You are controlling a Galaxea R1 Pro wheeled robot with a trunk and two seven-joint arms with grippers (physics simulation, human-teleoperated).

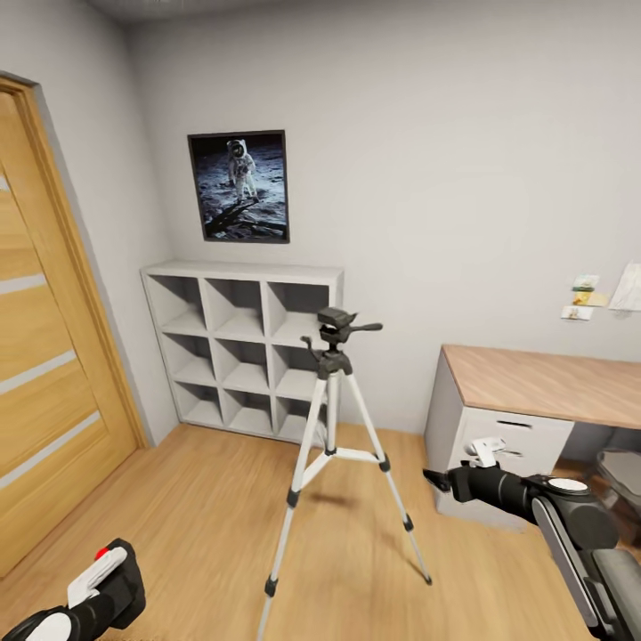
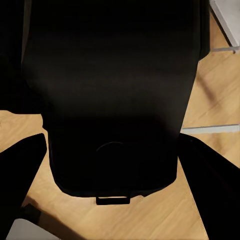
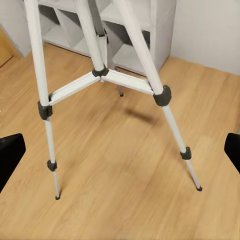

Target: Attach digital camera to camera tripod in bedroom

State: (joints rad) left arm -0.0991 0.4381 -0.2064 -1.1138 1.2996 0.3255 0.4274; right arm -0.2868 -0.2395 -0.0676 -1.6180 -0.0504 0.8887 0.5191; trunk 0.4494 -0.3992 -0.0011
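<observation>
1. The left gripper [image 1: 105, 579], at the lower left of the head view, is clamped on the digital camera [image 1: 120, 583], whose black body lies between its fingers [image 2: 20, 180] in the left wrist view.
2. The right gripper [image 1: 436, 481], at lower right, carries nothing, its dark fingertips [image 3: 10, 155] spread wide.
3. The camera tripod [image 1: 334, 445] stands mid-frame on the wood floor [image 1: 196, 516], before the white cube shelving [image 1: 240, 356].
4. The camera looks rigid, light and smooth; a grip across its flat sides seems safest. The thin-legged tripod could tip easily.
</observation>
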